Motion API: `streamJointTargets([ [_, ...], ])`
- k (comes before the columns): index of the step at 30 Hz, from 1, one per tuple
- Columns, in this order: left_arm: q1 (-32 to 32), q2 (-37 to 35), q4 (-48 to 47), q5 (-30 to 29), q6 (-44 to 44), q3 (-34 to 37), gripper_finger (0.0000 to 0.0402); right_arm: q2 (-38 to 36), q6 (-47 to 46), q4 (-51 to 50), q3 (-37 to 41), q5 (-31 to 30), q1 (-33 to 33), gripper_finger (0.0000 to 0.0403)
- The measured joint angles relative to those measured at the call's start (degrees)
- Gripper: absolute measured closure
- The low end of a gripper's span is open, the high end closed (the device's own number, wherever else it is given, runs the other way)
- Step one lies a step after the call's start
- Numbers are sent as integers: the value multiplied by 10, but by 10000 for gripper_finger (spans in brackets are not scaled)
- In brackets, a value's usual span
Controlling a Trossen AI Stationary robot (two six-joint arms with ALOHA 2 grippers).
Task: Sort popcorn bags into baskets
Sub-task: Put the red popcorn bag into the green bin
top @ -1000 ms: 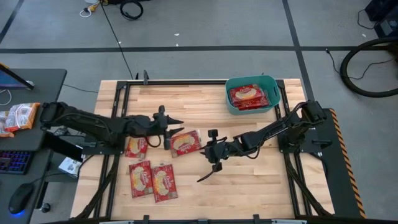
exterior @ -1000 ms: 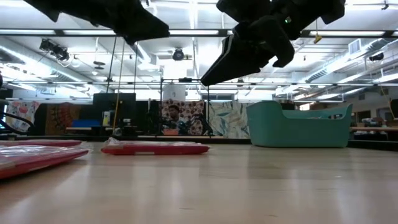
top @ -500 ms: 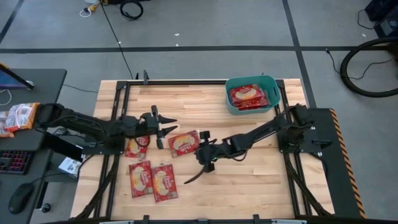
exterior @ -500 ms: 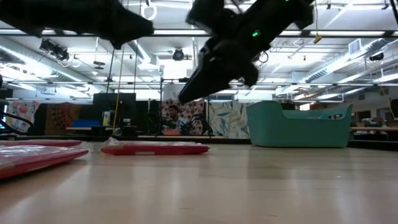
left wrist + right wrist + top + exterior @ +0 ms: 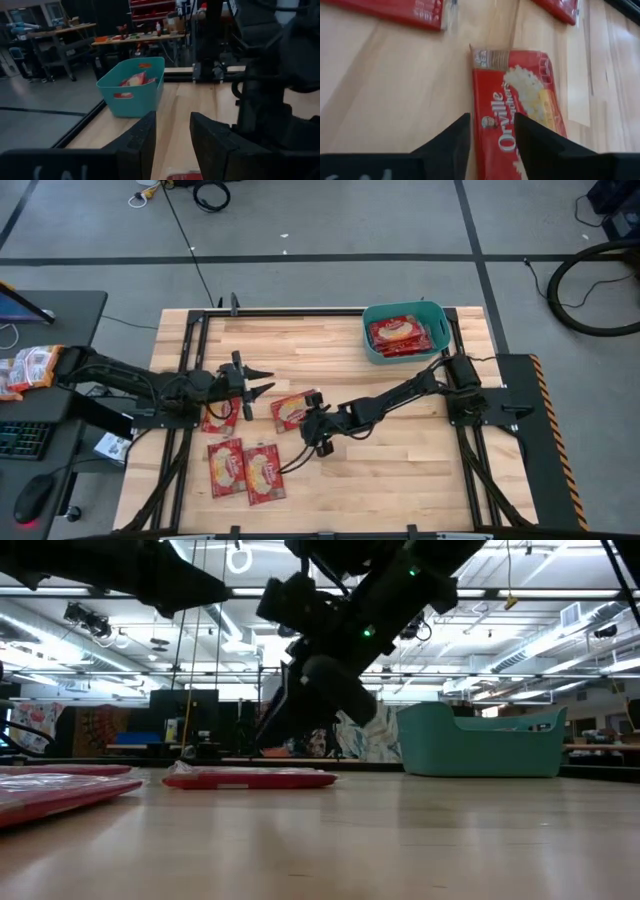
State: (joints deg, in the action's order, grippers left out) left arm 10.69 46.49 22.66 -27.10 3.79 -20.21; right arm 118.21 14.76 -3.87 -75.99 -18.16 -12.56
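One red popcorn bag (image 5: 293, 410) lies flat mid-table; in the right wrist view this bag (image 5: 520, 100) lies just ahead of and below my fingers. My right gripper (image 5: 308, 423) slants down over its near end, open (image 5: 492, 150), and seems to hang just clear of it (image 5: 285, 725). My left gripper (image 5: 264, 379) hovers open and level left of that bag, holding nothing (image 5: 172, 140). Another bag (image 5: 220, 416) lies partly under the left arm. Two more bags (image 5: 226, 467) (image 5: 264, 473) lie side by side near the front edge. The teal basket (image 5: 404, 332) at the far right holds red bags (image 5: 400, 333).
An orange-and-white snack bag (image 5: 30, 368) lies on the desk left of the table, beside a keyboard and a mouse. Black frame rails (image 5: 190, 350) run along the table's sides. Bare wood shows between the middle bag and the basket.
My right gripper has travelled toward the table's left edge and sunk toward the middle bag, coming over its near end. My left gripper has drawn back toward the left edge, still open. The bags have stayed where they were.
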Motion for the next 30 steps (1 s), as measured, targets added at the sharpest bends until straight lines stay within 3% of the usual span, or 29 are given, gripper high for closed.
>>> streamJointTargets([
  [5,5,6,-5,6,-14,0,276,12,19,25,-2,17,11,219],
  [13,6,7,-17,8,-34,1,276,40,33,45,-2,47,23,215],
  [21,36,-3,-26,8,-35,0,276,62,63,61,-3,9,23,215],
  [25,43,-5,-25,8,-34,0,276,62,62,59,-3,10,30,233],
  [30,47,-5,-25,8,-32,0,276,62,54,37,-4,16,39,294],
])
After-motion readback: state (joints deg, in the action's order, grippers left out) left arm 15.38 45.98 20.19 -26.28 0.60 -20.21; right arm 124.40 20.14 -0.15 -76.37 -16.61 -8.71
